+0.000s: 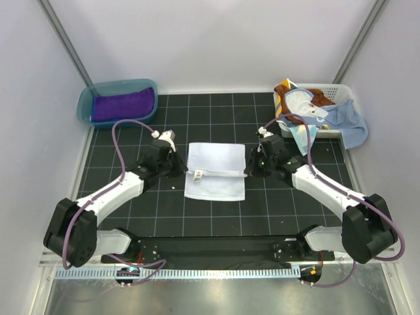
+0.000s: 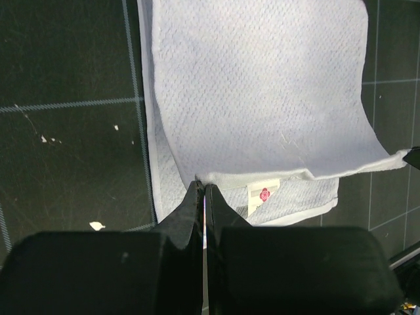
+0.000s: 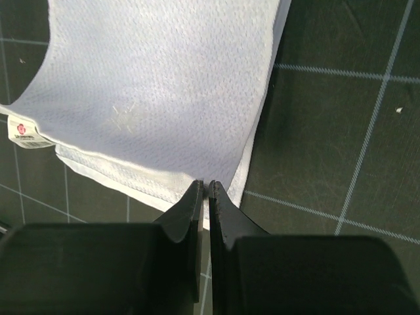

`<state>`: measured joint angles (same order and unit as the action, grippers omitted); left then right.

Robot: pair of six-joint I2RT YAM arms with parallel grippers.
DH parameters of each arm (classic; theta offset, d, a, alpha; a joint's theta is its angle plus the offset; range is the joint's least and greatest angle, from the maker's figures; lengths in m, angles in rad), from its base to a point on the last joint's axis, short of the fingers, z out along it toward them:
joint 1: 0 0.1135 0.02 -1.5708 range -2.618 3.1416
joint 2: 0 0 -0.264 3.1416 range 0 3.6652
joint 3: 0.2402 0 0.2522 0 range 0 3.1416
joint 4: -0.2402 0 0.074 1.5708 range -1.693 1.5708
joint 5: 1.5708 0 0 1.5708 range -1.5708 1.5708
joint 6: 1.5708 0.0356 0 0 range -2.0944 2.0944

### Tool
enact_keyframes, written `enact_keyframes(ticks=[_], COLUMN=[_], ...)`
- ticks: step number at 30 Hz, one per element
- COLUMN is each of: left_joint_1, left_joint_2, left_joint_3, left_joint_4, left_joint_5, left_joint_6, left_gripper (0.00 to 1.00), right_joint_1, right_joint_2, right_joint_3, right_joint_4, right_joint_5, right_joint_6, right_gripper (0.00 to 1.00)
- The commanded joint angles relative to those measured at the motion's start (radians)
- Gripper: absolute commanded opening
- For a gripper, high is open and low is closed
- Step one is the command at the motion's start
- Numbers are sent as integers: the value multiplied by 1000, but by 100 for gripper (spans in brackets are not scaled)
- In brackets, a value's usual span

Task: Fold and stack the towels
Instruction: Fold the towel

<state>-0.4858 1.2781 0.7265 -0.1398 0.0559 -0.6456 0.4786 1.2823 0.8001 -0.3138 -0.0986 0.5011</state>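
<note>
Pinching the white towel (image 1: 214, 157) at both ends of its folded-over edge, left gripper (image 2: 204, 188) & right gripper (image 3: 204, 186) both clamped on it.

The white towel (image 2: 262, 85) carries a small tag (image 2: 260, 197) with a red emblem; its tiny print cannot be read.

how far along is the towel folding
Done: one purple towel lies folded in the teal tub. In hand: the left gripper and right gripper each pinch an edge of the white towel, mid-fold. Left: finishing that fold, plus the crumpled light blue towel and orange-brown towel heaped in the white basket.
</note>
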Motion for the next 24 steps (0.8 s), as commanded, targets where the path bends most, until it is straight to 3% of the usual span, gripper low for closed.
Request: enact_keyframes(ticks=[1, 11, 24], left_joint_1=[-28, -39, -39], left_joint_2=[-23, -6, -97], left_joint_3=[-16, -44, 19], left_joint_4=[6, 14, -66], left_joint_5=[-30, -47, -80], left_joint_6=[-8, -15, 6], left_gripper=[0, 0, 0], right_joint_1=[11, 15, 32], right_joint_2=[-20, 18, -67], right_joint_3=[-30, -32, 28], right_joint_4=[47, 58, -18], right_joint_5=[10, 11, 30], right_joint_6=[11, 16, 13], right_gripper=[1, 1, 1])
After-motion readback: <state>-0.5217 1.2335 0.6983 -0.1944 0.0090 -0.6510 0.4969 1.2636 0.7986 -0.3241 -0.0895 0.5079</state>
